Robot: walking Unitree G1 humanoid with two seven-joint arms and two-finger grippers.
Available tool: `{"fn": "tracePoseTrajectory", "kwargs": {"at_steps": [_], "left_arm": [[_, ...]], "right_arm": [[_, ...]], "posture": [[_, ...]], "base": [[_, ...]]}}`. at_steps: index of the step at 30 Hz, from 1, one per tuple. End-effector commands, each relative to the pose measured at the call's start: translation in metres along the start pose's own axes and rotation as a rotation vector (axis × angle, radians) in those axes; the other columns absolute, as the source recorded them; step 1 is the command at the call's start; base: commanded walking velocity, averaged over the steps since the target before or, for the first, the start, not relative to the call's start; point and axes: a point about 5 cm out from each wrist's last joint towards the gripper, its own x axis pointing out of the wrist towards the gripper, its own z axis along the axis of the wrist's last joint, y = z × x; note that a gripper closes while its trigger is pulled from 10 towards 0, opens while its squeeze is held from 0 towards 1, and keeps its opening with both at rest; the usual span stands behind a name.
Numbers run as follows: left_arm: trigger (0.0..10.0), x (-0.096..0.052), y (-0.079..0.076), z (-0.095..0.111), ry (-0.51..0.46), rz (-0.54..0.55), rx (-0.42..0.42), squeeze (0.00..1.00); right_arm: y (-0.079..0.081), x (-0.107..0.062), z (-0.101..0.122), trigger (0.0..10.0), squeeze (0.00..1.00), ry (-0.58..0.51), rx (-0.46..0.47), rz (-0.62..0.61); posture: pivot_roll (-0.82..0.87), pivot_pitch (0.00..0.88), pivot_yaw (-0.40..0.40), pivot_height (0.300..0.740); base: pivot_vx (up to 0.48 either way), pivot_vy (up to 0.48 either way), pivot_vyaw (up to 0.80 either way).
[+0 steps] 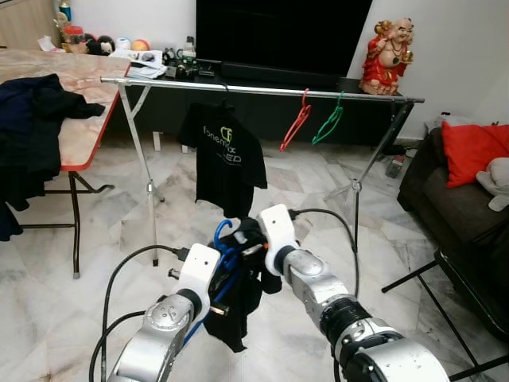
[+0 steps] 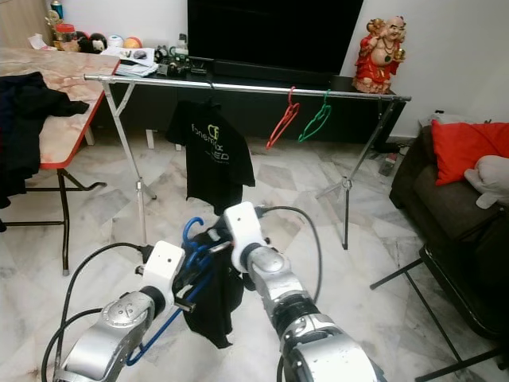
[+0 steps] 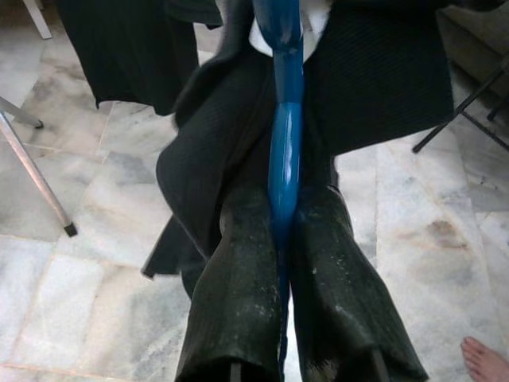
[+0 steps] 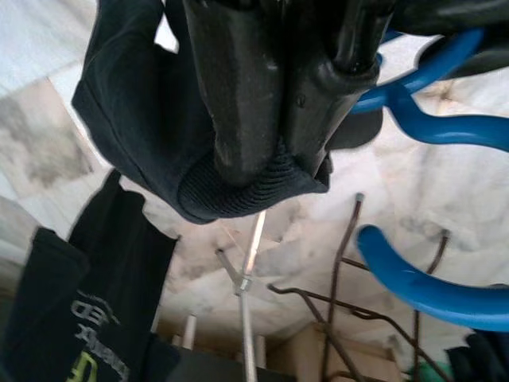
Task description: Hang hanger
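A blue plastic hanger (image 1: 223, 248) carries a black garment (image 1: 241, 306) in front of me, low over the marble floor. My left gripper (image 3: 280, 239) is shut on the hanger's blue bar (image 3: 285, 143). My right gripper (image 4: 274, 155) is shut on a fold of the black garment's ribbed collar (image 4: 238, 191) beside the hanger's hook (image 4: 429, 290). Ahead stands a metal drying rack with a horizontal rail (image 1: 262, 90). On it hang a black printed T-shirt (image 1: 225, 156), an empty red hanger (image 1: 296, 121) and an empty green hanger (image 1: 328, 121).
A marble-topped table (image 1: 75, 95) with dark clothes (image 1: 30, 135) stands at the left. A dark sofa with a red cushion (image 1: 471, 151) is on the right, with a black frame (image 1: 445, 286) near it. A TV cabinet and figurine (image 1: 388, 56) lie behind the rack. A person's bare foot (image 3: 485, 360) is on the floor.
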Motion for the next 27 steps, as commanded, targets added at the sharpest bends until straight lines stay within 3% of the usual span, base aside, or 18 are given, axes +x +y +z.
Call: {"fn": "tracePoseTrajectory", "kwargs": {"at_steps": [1,27], "left_arm": [[10.0,0.001,-0.0017,0.0084,-0.036,-0.009,0.002,0.0],[10.0,0.001,-0.0017,0.0084,-0.036,-0.009,0.002,0.0]], "right_arm": [[-0.0052,-0.0014,0.0077,10.0,0.0,-0.037,-0.027,-0.007],[-0.0052,-0.0014,0.0077,10.0,0.0,-0.037,-0.027,-0.007]], "posture": [[0.25,0.0,-0.154,0.74],[0.25,0.0,-0.154,0.74]], "base": [[0.0,0.0,0.0],[0.0,0.0,0.0]]}}
